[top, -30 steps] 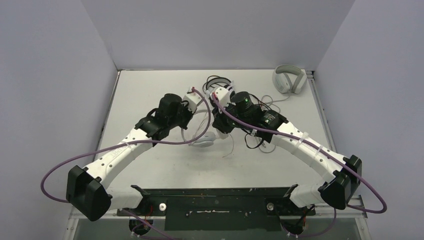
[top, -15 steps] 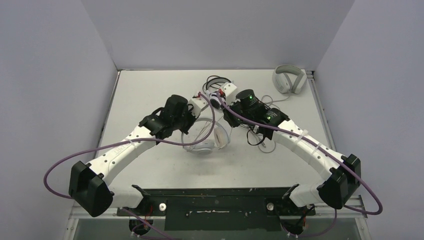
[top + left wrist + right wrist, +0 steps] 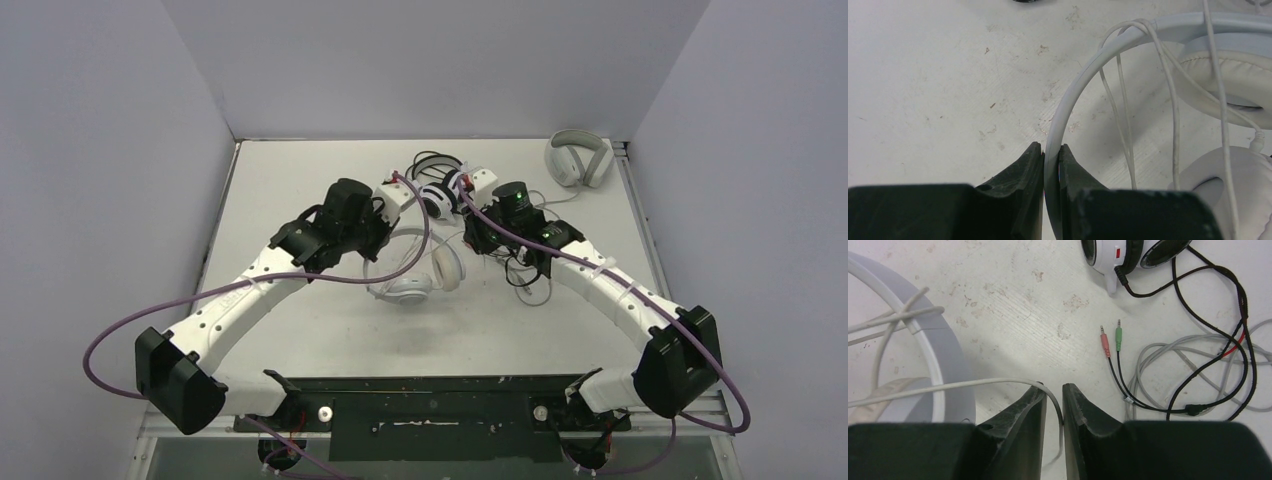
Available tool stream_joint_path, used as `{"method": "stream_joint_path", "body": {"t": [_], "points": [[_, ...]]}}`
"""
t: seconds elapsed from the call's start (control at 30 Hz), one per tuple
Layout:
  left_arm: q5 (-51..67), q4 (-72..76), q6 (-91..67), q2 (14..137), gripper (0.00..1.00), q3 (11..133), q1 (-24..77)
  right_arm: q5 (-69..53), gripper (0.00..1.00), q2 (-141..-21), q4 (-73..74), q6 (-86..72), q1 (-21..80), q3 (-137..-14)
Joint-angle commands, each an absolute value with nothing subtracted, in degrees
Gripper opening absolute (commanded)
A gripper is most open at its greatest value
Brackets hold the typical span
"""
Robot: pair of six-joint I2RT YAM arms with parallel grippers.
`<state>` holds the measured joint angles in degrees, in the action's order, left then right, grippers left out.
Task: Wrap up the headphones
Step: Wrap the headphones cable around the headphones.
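Observation:
The small white headphones (image 3: 412, 283) hang above mid-table with their thin white cable (image 3: 1173, 115) looped several times over the headband (image 3: 1083, 75). My left gripper (image 3: 1051, 150) is shut on that headband, pinching the thin band edge-on. My right gripper (image 3: 1054, 390) stands just right of the white pair, jaws slightly parted. The loose end of the white cable (image 3: 973, 385) curls through the gap and leans on one finger without being squeezed. The black-and-white headset (image 3: 1118, 252) lies beyond, its black cable (image 3: 1243, 315) sprawled to the right with pink and green plugs (image 3: 1111, 337).
A light grey over-ear pair (image 3: 578, 158) sits at the far right corner; its grey cable (image 3: 1168, 355) tangles with the black one beside my right arm. Walls close in the table on the left, back and right.
My right gripper has drawn back toward the far right and its jaws have parted, loosening the white cable. The white pair has turned, and one ear cup now shows beside my left gripper.

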<state>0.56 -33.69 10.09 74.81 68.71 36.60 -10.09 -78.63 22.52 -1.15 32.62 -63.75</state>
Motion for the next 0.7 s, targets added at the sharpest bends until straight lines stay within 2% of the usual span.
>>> {"method": "stream_joint_path", "body": {"t": [0.0, 0.23, 0.4, 0.67], "points": [[3.3, -31.9, 5.2, 71.7, 0.0, 73.9, 36.7, -15.3, 0.2, -76.4, 15.4, -4.2, 30.5, -61.1], [4.7, -32.5, 0.3, 70.9, 0.0, 77.1, 36.7, -26.5, 0.22, -74.1, 2.9, -10.7, 26.1, -54.0], [3.1, -33.8, -6.1, 70.8, 0.0, 79.5, 36.6, -35.5, 0.18, -72.5, -9.6, -15.6, 24.3, -48.3], [2.0, -34.1, -8.7, 68.6, 0.0, 82.7, 36.7, -35.8, 0.24, -68.9, -21.6, -20.9, 22.2, -40.5]]}}
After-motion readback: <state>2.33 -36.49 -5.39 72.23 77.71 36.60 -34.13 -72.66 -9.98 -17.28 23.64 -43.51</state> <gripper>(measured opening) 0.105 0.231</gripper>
